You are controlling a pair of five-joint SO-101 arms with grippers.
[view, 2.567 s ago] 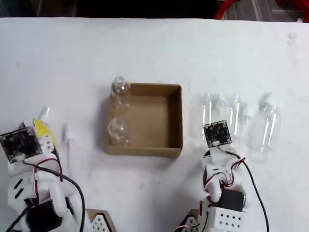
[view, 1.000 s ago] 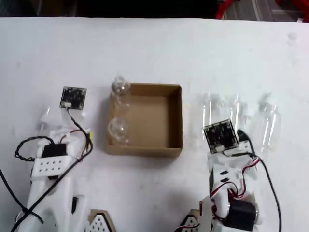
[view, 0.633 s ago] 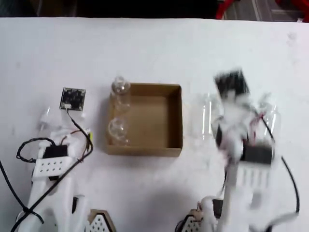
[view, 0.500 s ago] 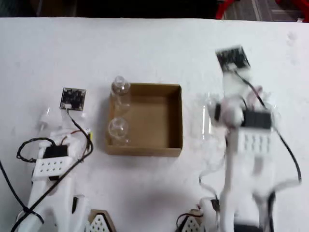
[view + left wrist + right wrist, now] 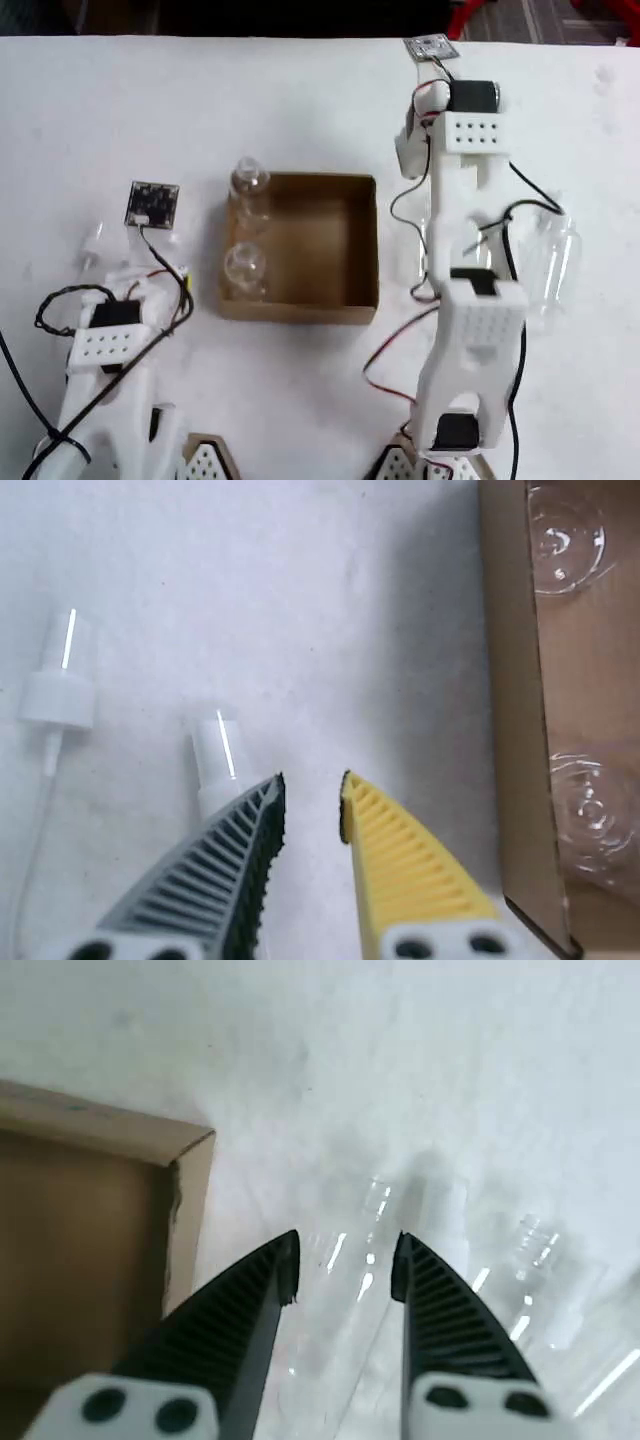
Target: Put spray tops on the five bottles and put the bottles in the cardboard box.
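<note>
White table (image 5: pixel 300 100) runs back to a dark strip of room along its far edge. From above, the cardboard box (image 5: pixel 365 250) sits open mid-table with two clear bottles standing against its left wall, the far bottle (image 5: pixel 249 188) in the far corner and the near bottle (image 5: pixel 244 268) in the near one. Right of the box more clear bottles lie flat; the outermost bottle (image 5: pixel 552 262) lies free, the rest are partly under the right arm (image 5: pixel 470 320), whose wrist is beyond the box's far right corner. The left arm (image 5: pixel 105 345) is at the near left, its wrist just left of the box. From the left wrist, the left gripper (image 5: pixel 312 785) hangs over bare table, grey and yellow fingers parted with nothing between them. The nearer spray top (image 5: pixel 212 765) lies just beside the grey fingertip, the farther spray top (image 5: pixel 58 695) well apart from it, and the box wall runs alongside the yellow finger. From the right wrist, the right gripper (image 5: pixel 345 1255) has its black fingers apart and empty above the bottle nearest the box (image 5: pixel 345 1300), with a neighbouring bottle (image 5: pixel 530 1260) beside it.
</note>
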